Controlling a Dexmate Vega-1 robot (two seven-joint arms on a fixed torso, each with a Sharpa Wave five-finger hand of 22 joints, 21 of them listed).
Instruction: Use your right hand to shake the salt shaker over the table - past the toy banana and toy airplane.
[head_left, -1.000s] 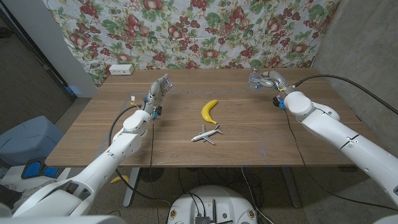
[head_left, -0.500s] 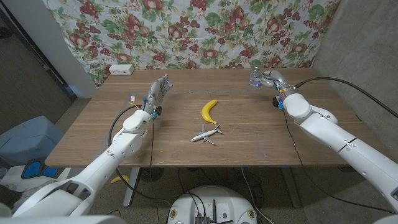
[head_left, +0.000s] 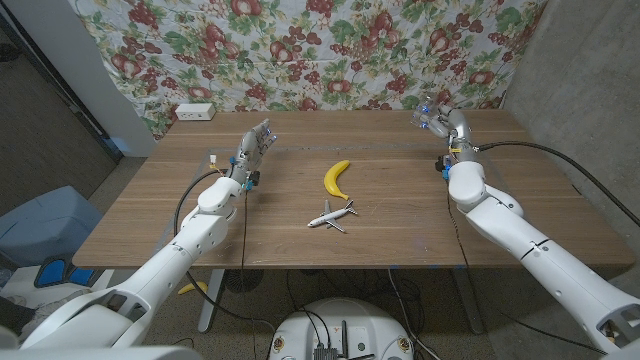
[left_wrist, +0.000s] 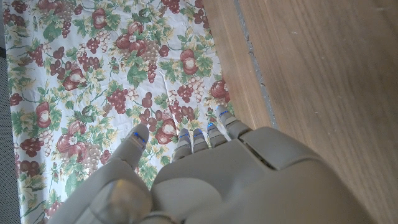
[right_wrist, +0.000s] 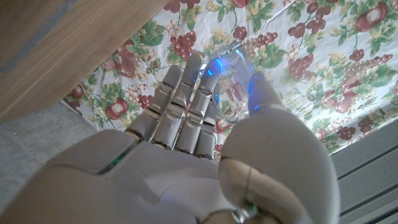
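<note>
Head view: right hand (head_left: 447, 124) fingers around clear salt shaker (head_left: 430, 115), contents indiscernible; left hand (head_left: 256, 142) fingers apart, empty.

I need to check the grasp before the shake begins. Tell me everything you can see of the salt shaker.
The salt shaker looks like a small clear container, glass or plastic, glinting blue from lights on the hand. The right hand holds it between thumb and fingers, lifted above the table's far right corner, near the floral cloth. In the head view it shows as a pale glint at the fingertips. Its cap and contents cannot be made out.
</note>
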